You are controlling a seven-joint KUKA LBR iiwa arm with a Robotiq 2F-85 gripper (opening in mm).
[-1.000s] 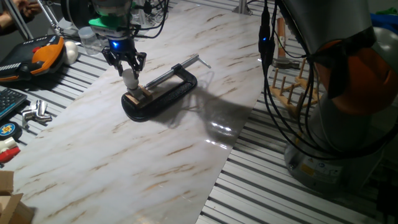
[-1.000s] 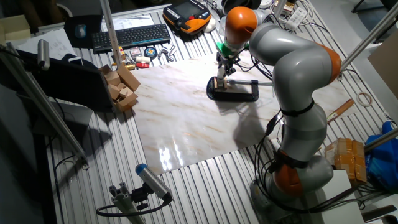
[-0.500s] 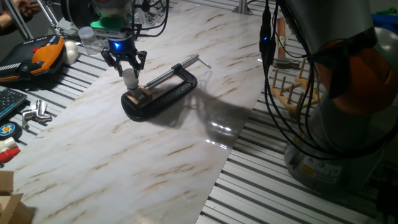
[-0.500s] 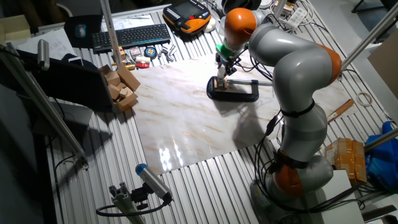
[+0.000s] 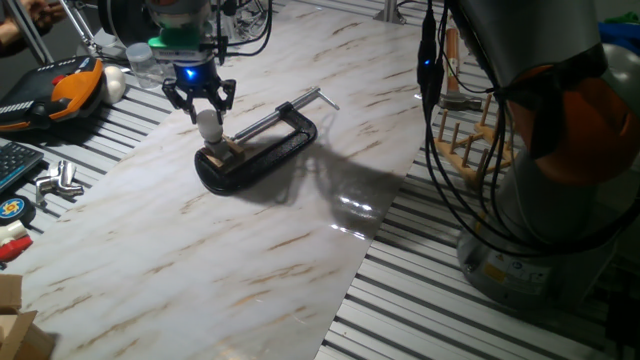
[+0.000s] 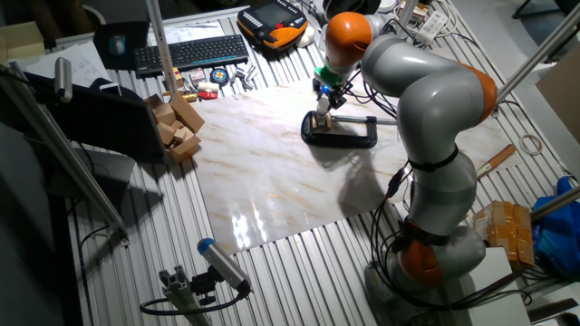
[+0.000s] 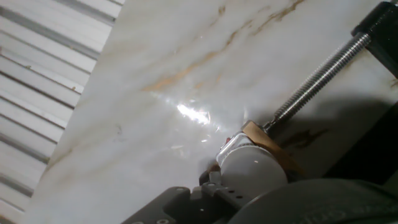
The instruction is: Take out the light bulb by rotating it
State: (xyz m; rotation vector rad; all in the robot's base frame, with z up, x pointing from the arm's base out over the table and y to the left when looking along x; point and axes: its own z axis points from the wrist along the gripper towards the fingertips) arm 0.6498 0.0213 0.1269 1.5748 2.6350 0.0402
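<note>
The light bulb [image 5: 209, 124] is small, white and round, and stands upright over the tan wooden socket block [image 5: 226, 154] held in the black C-clamp [image 5: 268, 150] on the marble board. My gripper [image 5: 209, 110] comes straight down on it, its fingertips closed around the bulb's upper half. In the other fixed view, the gripper [image 6: 323, 98] and bulb [image 6: 323, 117] are at the clamp's [image 6: 349, 137] left end. The hand view has the bulb [image 7: 252, 173] close up at the bottom, with the block [image 7: 268, 140] and the clamp screw [image 7: 318, 76] behind it.
The marble board [image 5: 250, 250] lies on a slatted metal table. An orange and black pendant [image 5: 70, 88], a white egg-shaped object [image 5: 115, 82] and small metal parts [image 5: 58, 180] are at the left. Wooden blocks [image 6: 177, 127] and a keyboard [image 6: 190, 52] stand beyond the board's edge.
The gripper has not risen, and the bulb is still where it was. The clamp and block have stayed put.
</note>
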